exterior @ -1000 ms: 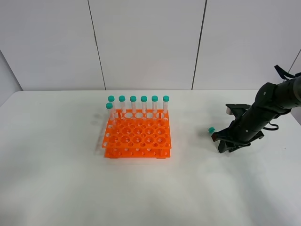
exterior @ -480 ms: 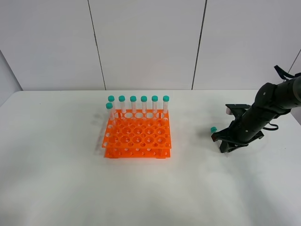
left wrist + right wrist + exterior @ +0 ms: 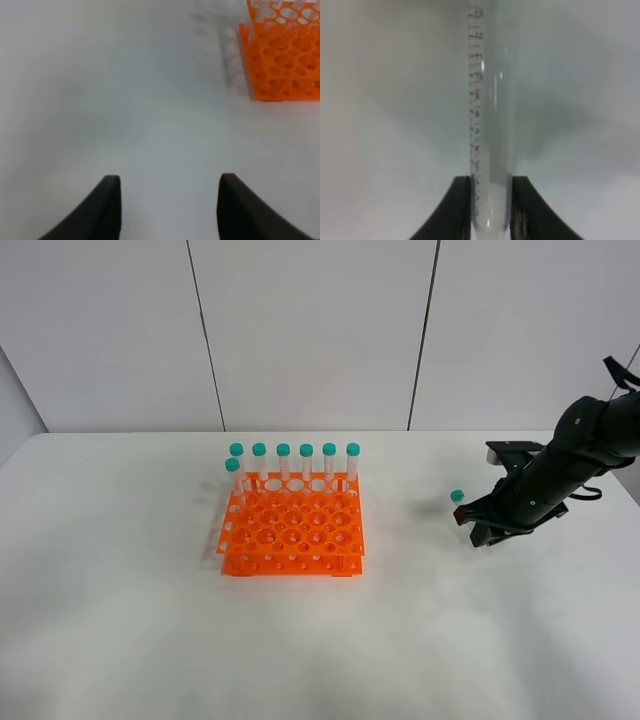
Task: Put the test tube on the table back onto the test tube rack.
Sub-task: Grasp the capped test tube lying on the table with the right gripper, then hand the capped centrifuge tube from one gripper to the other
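**Test tube.** The test tube (image 3: 457,496) is in the right part of the exterior high view, well apart from the rack. Only its teal-green cap shows clearly there, projecting from the claw toward the upper left. In the right wrist view the clear tube body (image 3: 490,125) runs straight up the middle of the frame, with its printed graduation marks along the left edge. The cap is out of frame in this view. A soft shadow falls on the worktop beside the tube. Whether the tube touches the worktop cannot be told.

**Right claw.** The right claw (image 3: 470,518) is pinching the test tube. Both black fingers (image 3: 457,210) press against the tube wall, one on each side, at the end away from the cap. The dark arm extends from the claw toward the right edge of the frame.

**Test tube rack.** The orange test tube rack (image 3: 292,530) stands on the worktop (image 3: 150,620) left of centre. Seven capped tubes (image 3: 283,462) stand upright in it: six along the back row and one in the next row at the left end. The remaining holes are open.

**Left claw.** The left claw (image 3: 170,200) is spread wide, with bare worktop between its two dark fingers. A corner of the rack shows in the upper right of that view.

**Background.** A pale panelled wall (image 3: 310,330) stands behind the worktop.
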